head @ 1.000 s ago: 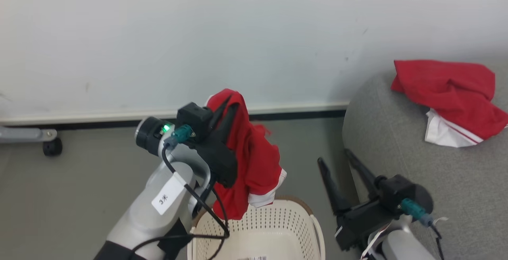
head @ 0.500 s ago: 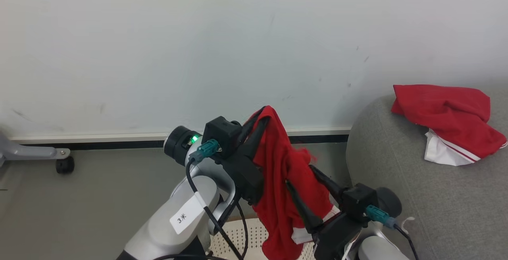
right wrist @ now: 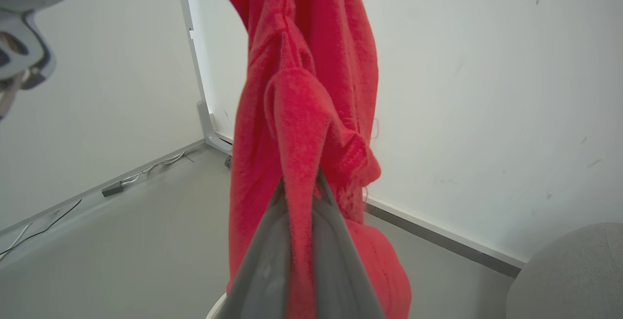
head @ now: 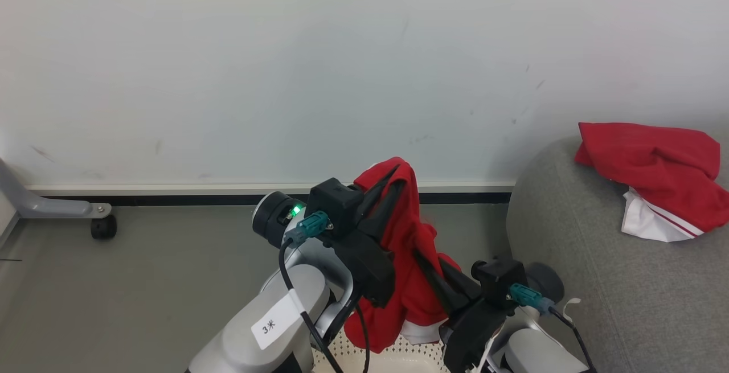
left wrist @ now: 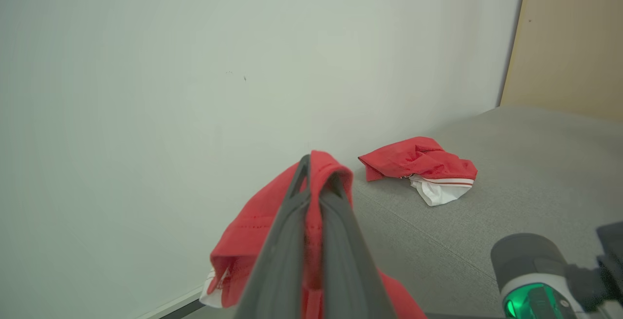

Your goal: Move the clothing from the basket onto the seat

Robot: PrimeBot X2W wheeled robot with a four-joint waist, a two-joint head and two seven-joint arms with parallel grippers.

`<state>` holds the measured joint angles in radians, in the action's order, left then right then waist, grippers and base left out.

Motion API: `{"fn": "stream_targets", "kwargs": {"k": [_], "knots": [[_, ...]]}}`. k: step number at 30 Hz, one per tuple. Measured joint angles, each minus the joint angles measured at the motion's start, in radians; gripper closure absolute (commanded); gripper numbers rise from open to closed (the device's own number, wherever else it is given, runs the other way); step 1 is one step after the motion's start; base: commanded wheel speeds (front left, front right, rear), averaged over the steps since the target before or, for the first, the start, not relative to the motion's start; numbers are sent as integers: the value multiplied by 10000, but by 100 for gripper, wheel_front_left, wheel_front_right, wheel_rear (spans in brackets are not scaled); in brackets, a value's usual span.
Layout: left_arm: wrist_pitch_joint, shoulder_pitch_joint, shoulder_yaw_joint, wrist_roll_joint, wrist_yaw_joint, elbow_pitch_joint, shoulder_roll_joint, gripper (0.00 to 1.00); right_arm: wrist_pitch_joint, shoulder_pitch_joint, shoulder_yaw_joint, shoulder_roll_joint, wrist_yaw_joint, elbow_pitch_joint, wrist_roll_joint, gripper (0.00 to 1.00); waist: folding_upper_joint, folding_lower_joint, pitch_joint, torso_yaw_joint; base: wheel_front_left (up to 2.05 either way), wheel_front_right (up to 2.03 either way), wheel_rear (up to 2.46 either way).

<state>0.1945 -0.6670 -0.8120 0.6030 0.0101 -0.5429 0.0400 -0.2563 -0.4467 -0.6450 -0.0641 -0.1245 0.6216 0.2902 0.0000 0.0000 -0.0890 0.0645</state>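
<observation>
Red garment point(head: 413, 230), light and limp, is pinched by left gripper point(head: 393, 178) and right gripper point(head: 426, 262); bunched folds likely hold best.

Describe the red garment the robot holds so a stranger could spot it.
From the grey seat at right, look left to the white basket. Above it hangs the red garment, gripped by the left end effector and right end effector; the other red garment lies on the seat.
</observation>
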Motion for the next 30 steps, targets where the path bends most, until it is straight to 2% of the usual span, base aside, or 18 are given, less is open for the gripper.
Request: {"fn": "stream_targets", "kwargs": {"k": [3, 4, 5, 6, 7, 16, 25, 30], "knots": [[-8, 97, 169, 46, 90, -13, 0, 100, 0, -122, -86, 0, 0, 21, 194, 100, 0, 0, 24, -24, 0, 0, 0], [-6, 172, 249, 52, 132, -15, 4, 92, 0, -191, -96, 2, -2, 12, 199, 100, 0, 0, 35, -53, 0, 0, 0], [-4, 231, 295, 79, 169, -31, 10, 65, 0, -254, -92, 2, -2, 4, 259, 100, 0, 0, 46, -85, 0, 0, 0], [0, 278, 337, 100, 171, -42, 40, 47, 0, -316, -86, 2, 0, -4, 293, 100, 1, 0, 57, -121, 0, 0, 0], [10, 336, 385, 127, 180, -46, 82, 0, 0, -367, -54, -6, -2, -31, 299, 100, 1, 1, 68, -163, 0, 0, 0], [107, 922, 625, 224, 359, -209, 445, 0, 0, -614, 522, -725, -2, -420, 462, 100, 0, 0, 158, -680, 0, 0, 0], [284, 1687, 589, 301, 328, 46, 447, 0, 0, -496, 1143, -1616, 29, -1045, 500, 100, 1, 0, 200, -1514, 0, 0, 0], [370, 2042, 543, 370, 326, 272, 430, 0, 0, -266, 1360, -1998, 205, -1417, 495, 100, 0, 1, 220, -2045, 0, 0, 0]]}}
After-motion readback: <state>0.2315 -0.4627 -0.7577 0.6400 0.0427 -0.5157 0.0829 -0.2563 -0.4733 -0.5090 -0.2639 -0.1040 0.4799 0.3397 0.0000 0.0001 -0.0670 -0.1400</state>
